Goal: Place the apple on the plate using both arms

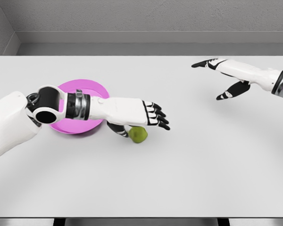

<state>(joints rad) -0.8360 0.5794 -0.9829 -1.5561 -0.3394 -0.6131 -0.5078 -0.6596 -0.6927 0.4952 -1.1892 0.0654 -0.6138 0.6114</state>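
you're early in the job: the small round green apple (138, 134) sits on the pale grey worktop (188, 174), just beside the near right edge of the flat round magenta plate (82, 89), and nothing lies on the plate that you can see. your left hand (153, 115) reaches across over the plate's right side and hovers right above the apple, its fingers extended and loosely spread, the thumb dropping down next to the fruit; it reads as open, with no grip closed round the apple. whether the thumb touches the apple you can't tell from this view. your right hand (226, 77) is well apart, out toward the far right of the worktop, fingers stretched and holding nothing. so, by my judgement, the grasp, the lift and the placing on the plate are all left to do, and the right arm has taken no part in carrying yet.
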